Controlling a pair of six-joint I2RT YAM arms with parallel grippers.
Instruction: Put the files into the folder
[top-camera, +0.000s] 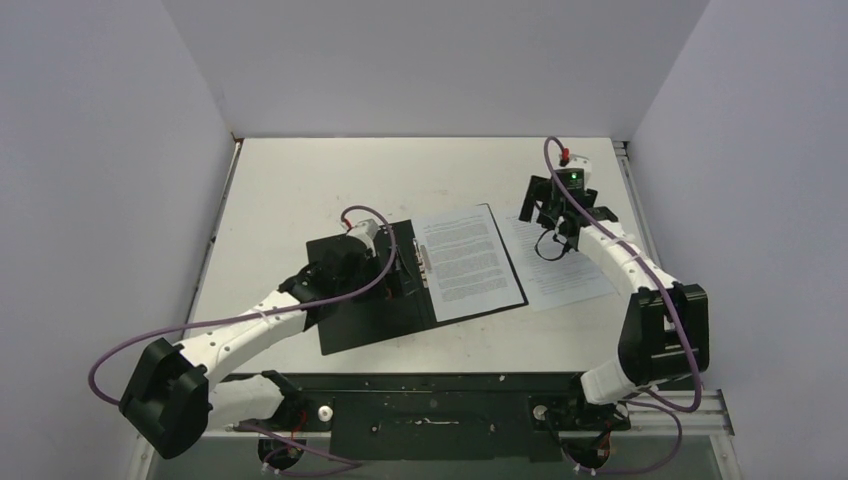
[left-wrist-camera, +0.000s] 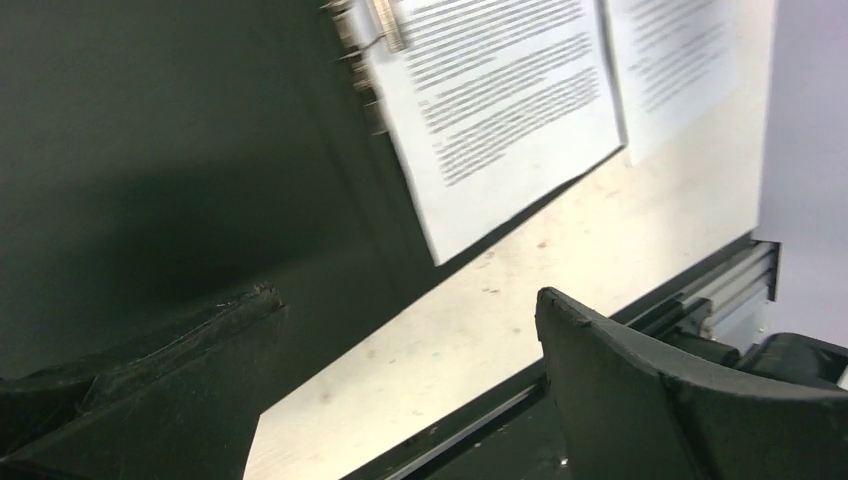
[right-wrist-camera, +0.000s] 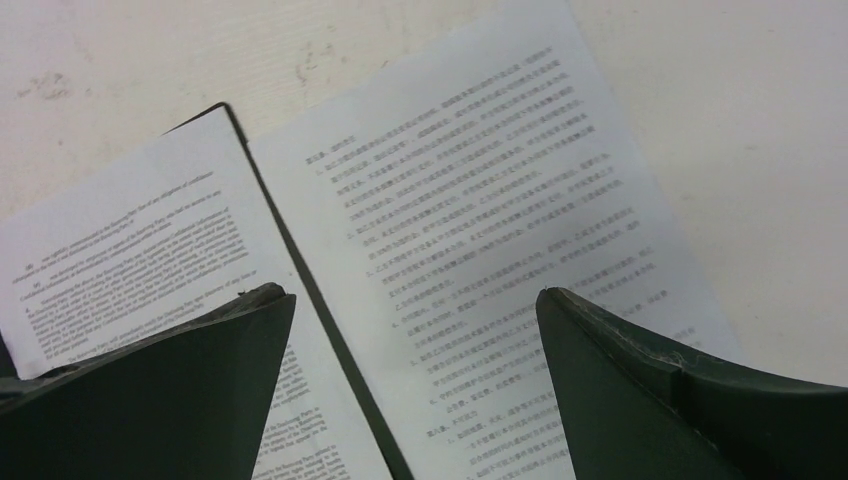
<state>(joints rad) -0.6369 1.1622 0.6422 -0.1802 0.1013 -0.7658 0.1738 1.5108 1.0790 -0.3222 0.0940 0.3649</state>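
The right jaws stand wide apart and empty, a loose sheet (right-wrist-camera: 480, 230) directly below them on the counter (right-wrist-camera: 720, 120), just beside the open folder (left-wrist-camera: 160, 120); the left jaws, also apart and empty, hover over its black cover. Two sheets, one folder: the other sheet (top-camera: 465, 262) lies inside it, so the step in hand seems to be fetching the loose one, which calls for lifting its thin edge and carrying it across.

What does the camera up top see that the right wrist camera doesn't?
Only the top view shows the left arm, the whole open folder and its metal clip. Only the right wrist view shows the loose sheet's rows of print up close, between the open right gripper's fingers. Both show that loose sheet on the table beside the folder, and another sheet lying inside it.
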